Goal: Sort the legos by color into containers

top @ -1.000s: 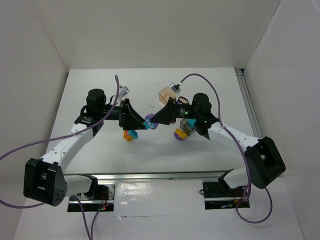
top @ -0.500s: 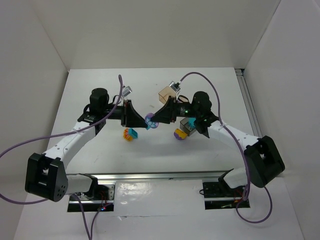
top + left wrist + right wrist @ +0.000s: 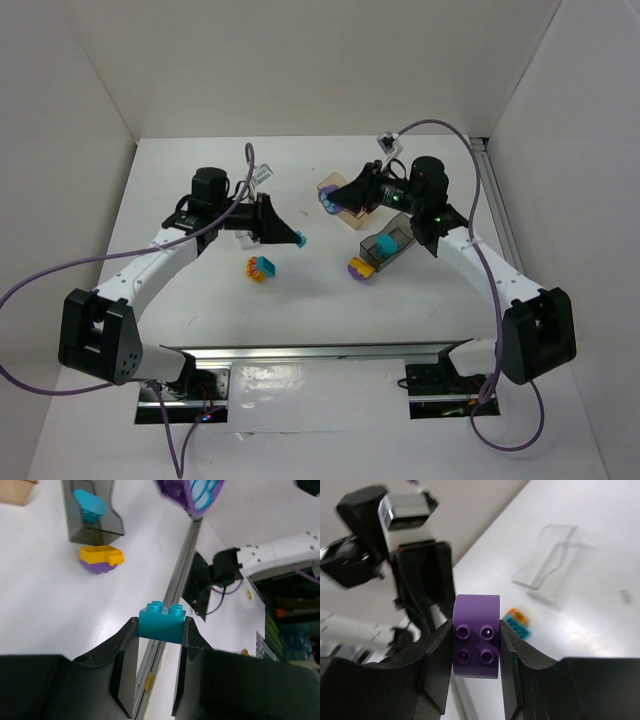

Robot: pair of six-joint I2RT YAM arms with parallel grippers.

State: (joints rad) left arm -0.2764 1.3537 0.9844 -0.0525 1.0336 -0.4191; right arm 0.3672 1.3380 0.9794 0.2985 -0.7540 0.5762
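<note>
The left gripper (image 3: 160,630) is clamped on one teal brick (image 3: 162,625) above the middle of the desk (image 3: 300,305); the right gripper (image 3: 476,641) is clamped on one purple brick (image 3: 476,650) at the left edge of the peach tray (image 3: 344,213). Trays: three in all. These are the peach tray, the clear tray (image 3: 547,562) and the dark grey tray (image 3: 97,535), which holds a second teal brick (image 3: 88,506). On the desk lie two stacks: one orange-teal stack (image 3: 261,268) and one yellow-purple stack (image 3: 360,268).

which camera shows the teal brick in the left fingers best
Left wrist: the teal brick sits sharp and centred, studs up, clamped between the left fingers. The top view shows it only as a tiny speck. The right wrist view shows the left arm blurred, brick not discernible.
</note>
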